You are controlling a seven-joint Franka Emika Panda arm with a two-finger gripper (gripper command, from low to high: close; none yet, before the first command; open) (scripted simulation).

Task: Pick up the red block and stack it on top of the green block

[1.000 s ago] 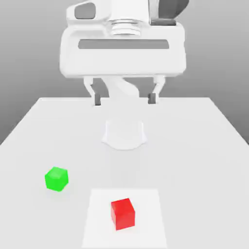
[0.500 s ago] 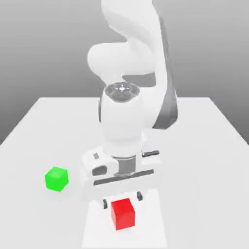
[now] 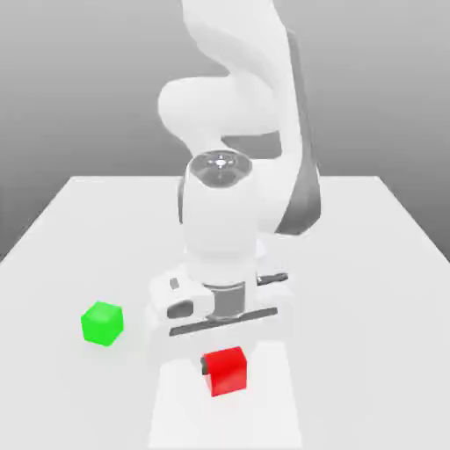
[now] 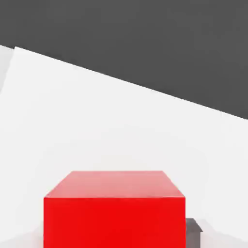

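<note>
The red block point(image 3: 227, 370) sits on the table point(image 3: 369, 264) near the front edge, clamped by the gripper point(image 3: 226, 367). Grasp done; next, lifting it toward the green block point(image 3: 102, 323).

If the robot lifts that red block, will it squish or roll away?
Probably neither. The red block has flat faces and sharp, straight edges, so it looks stiff and should not roll. The gripper is shut on two of its opposite flat sides, which likely gives a steady hold, though its smooth surface might slip a little.
</note>
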